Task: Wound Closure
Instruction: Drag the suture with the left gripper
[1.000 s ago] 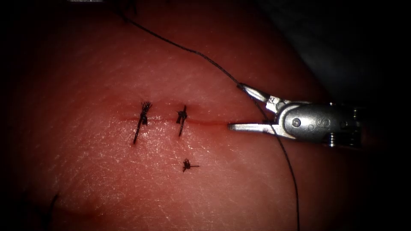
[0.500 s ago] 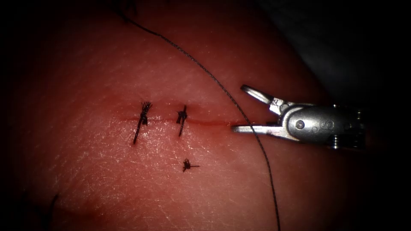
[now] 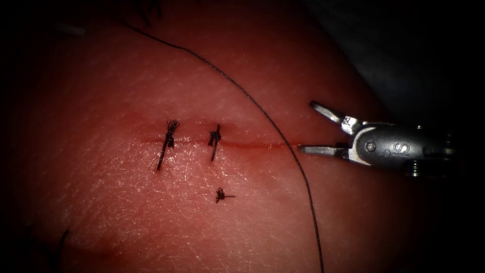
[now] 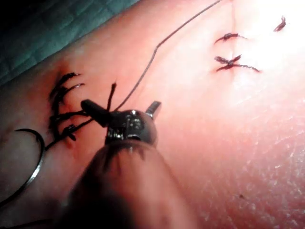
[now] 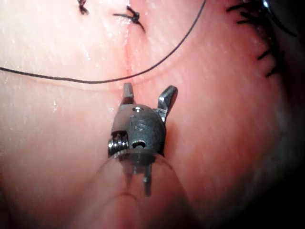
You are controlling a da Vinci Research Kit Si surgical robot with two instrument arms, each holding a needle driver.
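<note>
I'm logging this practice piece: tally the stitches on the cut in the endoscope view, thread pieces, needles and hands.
Stitches on the cut: 2
Loose thread scrap: 1
Long thread: 1
Needle, lying on the tissue: 1
Left hand, right hand, open, empty: 2
Total: 7

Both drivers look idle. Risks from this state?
1. The right tool holds nothing, and its open jaws sit at the right end of the cut. The thread crosses just off their tips, so closing or advancing could snag it.
2. The needle lies loose on the tissue, apparently not in it. The left tool is also open and grips nothing, so a tug on the thread could drag the needle.
</note>
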